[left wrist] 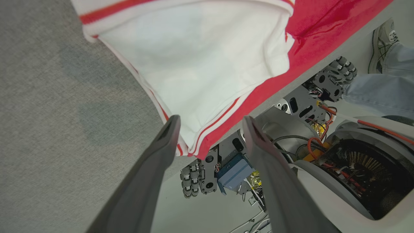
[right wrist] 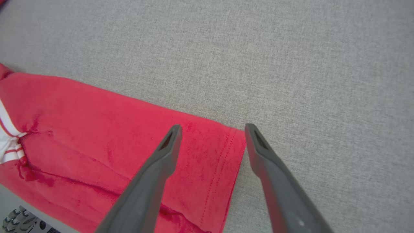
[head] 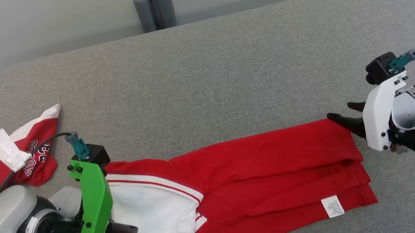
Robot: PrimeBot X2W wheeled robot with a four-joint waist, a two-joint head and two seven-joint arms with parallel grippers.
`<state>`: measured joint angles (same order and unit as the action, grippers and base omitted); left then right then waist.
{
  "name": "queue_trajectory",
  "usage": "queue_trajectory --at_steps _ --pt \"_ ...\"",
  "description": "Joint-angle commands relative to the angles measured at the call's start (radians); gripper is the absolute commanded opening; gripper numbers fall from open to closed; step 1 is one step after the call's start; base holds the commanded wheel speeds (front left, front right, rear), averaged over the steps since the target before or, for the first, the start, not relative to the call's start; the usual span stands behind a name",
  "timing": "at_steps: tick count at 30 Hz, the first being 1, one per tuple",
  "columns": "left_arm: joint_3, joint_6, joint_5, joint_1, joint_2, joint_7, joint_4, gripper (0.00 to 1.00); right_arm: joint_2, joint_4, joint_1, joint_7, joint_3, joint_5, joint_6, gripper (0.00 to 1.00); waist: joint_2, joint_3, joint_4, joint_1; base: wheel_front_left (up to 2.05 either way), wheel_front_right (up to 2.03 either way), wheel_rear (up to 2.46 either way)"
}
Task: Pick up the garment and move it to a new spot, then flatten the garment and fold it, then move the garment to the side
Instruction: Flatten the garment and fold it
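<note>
The garment (head: 261, 173) is red with a white panel and red-white stripes, and it lies stretched out along the near part of the grey cushioned surface (head: 202, 74). My left gripper (head: 130, 230) is open over the garment's white end. In the left wrist view the fingers (left wrist: 155, 168) straddle the striped corner of the garment (left wrist: 200, 58) at the surface's near edge without closing on it. My right gripper (head: 339, 111) is open at the garment's far right corner. In the right wrist view the hemmed corner of the garment (right wrist: 97, 129) lies between and under my right gripper (right wrist: 212, 127).
A second red garment (head: 20, 153) with white lettering and a white stripe is bunched at the left edge. Grey posts (head: 152, 5) stand behind the surface. Below the near edge are the robot base (left wrist: 323, 94) and a person's shoe (left wrist: 383, 42).
</note>
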<state>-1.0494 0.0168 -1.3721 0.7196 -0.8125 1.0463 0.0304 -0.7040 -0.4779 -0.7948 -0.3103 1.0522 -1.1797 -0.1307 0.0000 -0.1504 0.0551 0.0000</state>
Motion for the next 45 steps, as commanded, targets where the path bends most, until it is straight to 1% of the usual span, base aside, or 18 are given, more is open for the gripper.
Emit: queue_trajectory --at_steps 1,4,6,7,11,14,17,20,22,23,27,29,30,32,34,38,42,45 --pt "0.011 -0.006 -0.004 -0.004 -0.008 -0.014 -0.007 1.00 -0.011 0.009 -0.003 0.030 -0.013 -0.015 0.000 1.00 0.0000 0.017 -0.001 0.0000 0.00 0.00 0.00" --pt "0.033 -0.008 0.000 -0.005 -0.015 -0.052 -0.022 1.00 -0.025 0.023 0.008 0.095 -0.038 -0.022 0.000 1.00 0.0000 0.033 -0.003 0.0000 0.00 0.00 0.00" --pt "0.053 -0.011 0.024 -0.001 -0.023 -0.100 -0.038 1.00 -0.032 0.031 0.012 0.159 -0.059 -0.010 0.000 1.00 0.0000 0.042 -0.004 0.0000 0.00 0.00 0.00" --pt "0.066 -0.016 0.053 0.005 -0.030 -0.142 -0.047 1.00 -0.032 0.032 0.015 0.203 -0.073 0.001 0.000 1.00 0.0000 0.045 -0.004 0.0000 0.00 0.00 0.00" --pt "0.132 -0.004 0.131 -0.017 -0.041 -0.345 -0.067 1.00 -0.012 0.012 0.035 0.369 -0.138 0.026 0.000 1.00 0.0000 0.057 -0.002 0.0000 0.00 0.00 0.00" --pt "0.199 0.019 0.170 -0.056 -0.051 -0.523 -0.076 1.00 0.007 -0.019 0.056 0.474 -0.179 0.063 0.000 1.00 0.0000 0.063 -0.001 0.0000 0.00 0.00 0.00" --pt "0.264 0.065 0.213 -0.115 -0.068 -0.714 -0.082 1.00 0.036 -0.037 0.089 0.542 -0.232 0.088 0.000 1.00 0.0000 0.068 -0.002 0.0000 0.00 0.00 0.00" --pt "0.311 0.110 0.240 -0.185 -0.078 -0.867 -0.089 1.00 0.061 -0.040 0.131 0.570 -0.311 0.123 0.000 1.00 0.0000 0.070 -0.006 0.0000 0.00 0.00 0.00" --pt "0.341 0.147 0.253 -0.234 -0.083 -0.964 -0.096 1.00 0.085 -0.032 0.165 0.576 -0.395 0.157 0.000 1.00 0.0000 0.067 -0.009 0.0000 0.00 0.00 0.00" --pt "0.358 0.170 0.265 -0.263 -0.081 -1.022 -0.100 1.00 0.102 -0.015 0.189 0.576 -0.461 0.189 0.000 1.00 0.0000 0.066 -0.011 0.0000 0.00 0.00 0.00" --pt "0.410 0.257 0.299 -0.363 -0.044 -1.221 -0.102 1.00 0.188 0.065 0.328 0.576 -0.678 0.313 0.000 1.00 0.0000 0.060 -0.021 0.0000 0.00 0.00 0.00" --pt "0.440 0.276 0.296 -0.415 -0.006 -1.283 -0.097 1.00 0.237 0.116 0.395 0.576 -0.762 0.372 0.000 1.00 0.0000 0.057 -0.026 0.0000 0.00 0.00 0.00" --pt "0.456 0.281 0.303 -0.434 0.011 -1.296 -0.093 1.00 0.257 0.135 0.425 0.576 -0.790 0.395 0.000 1.00 0.0000 0.055 -0.028 0.0000 0.00 0.00 0.00" --pt "0.492 0.291 0.327 -0.472 0.057 -1.308 -0.087 1.00 0.299 0.172 0.485 0.576 -0.842 0.440 0.000 1.00 0.0000 0.054 -0.034 0.0000 0.00 0.00 0.00" --pt "0.559 0.292 0.385 -0.510 0.122 -1.313 -0.087 1.00 0.329 0.197 0.536 0.576 -0.871 0.480 0.000 1.00 0.0000 0.051 -0.039 0.0000 0.00 0.00 0.00" --pt "0.694 0.252 0.504 -0.601 0.256 -1.311 -0.079 1.00 0.363 0.220 0.589 0.576 -0.898 0.522 0.000 1.00 0.0000 0.051 -0.041 0.0000 0.00 0.00 0.00" --pt "0.806 0.212 0.634 -0.677 0.381 -1.311 -0.073 1.00 0.374 0.215 0.632 0.562 -0.903 0.544 0.000 1.00 0.0000 0.054 -0.037 0.0000 0.00 0.00 0.00" --pt "0.891 0.178 0.729 -0.722 0.461 -1.311 -0.083 1.00 0.380 0.204 0.666 0.535 -0.893 0.548 0.000 1.00 0.0000 0.056 -0.033 0.0000 0.00 0.00 0.00"
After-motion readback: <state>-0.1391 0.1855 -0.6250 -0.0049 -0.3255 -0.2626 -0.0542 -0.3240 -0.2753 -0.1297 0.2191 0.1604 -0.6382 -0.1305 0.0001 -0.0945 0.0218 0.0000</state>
